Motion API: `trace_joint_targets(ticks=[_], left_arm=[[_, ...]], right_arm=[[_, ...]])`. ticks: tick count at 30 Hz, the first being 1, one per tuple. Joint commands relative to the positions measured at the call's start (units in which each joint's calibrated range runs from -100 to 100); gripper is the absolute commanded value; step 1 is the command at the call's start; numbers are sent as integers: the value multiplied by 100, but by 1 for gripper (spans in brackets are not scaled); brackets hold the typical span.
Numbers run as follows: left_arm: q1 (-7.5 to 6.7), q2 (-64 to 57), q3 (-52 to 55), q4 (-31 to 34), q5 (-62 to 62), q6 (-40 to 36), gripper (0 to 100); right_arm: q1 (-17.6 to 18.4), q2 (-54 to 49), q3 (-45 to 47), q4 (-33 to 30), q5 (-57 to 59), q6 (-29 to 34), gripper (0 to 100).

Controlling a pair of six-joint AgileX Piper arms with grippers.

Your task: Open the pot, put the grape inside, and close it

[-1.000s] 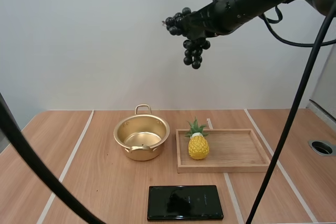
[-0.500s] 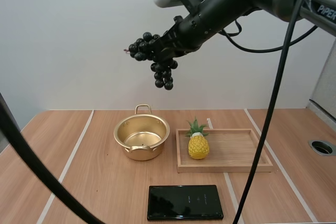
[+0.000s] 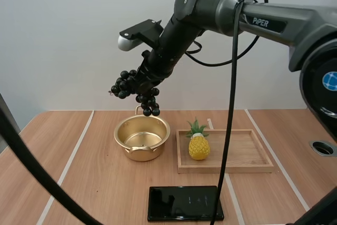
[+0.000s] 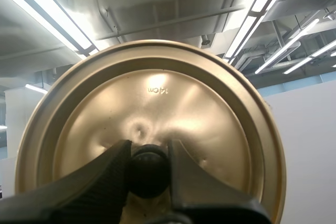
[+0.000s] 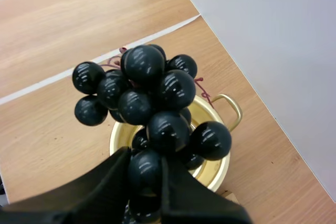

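Lowered now, the grapes (image 3: 136,90) hang just above the pot (image 3: 142,139), pinched by the right hand (image 5: 146,174). Meanwhile the left hand (image 4: 149,156) grips the knob (image 4: 149,172) of the lid (image 4: 152,98).

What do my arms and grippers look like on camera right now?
The right arm is dark grey with smooth rounded links, white PiPER lettering on one link and a round blue badge on a near joint. The left gripper and right gripper each have two matte black fingers, broad and tapering to the tips.
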Motion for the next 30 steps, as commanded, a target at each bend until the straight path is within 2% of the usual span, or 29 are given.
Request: trace_joint_targets(ticks=[1,8,12,17,30], left_arm=[[6,-22,-14,9,51,14,0],[6,-10,-14,9,153,23,0],[6,-10,-14,9,268,17,0],[6,-10,-14,9,496,17,0],[6,-10,-14,30,673,17,0]], right_arm=[[129,153,-64,-313,-328,141,0],[393,617,-64,-697,-700,377,0],[411,855,-64,-837,-902,591,0],[411,1195,-52,-1465,-1143,910,0],[411,2056,-52,-1731,-1179,1017,0]])
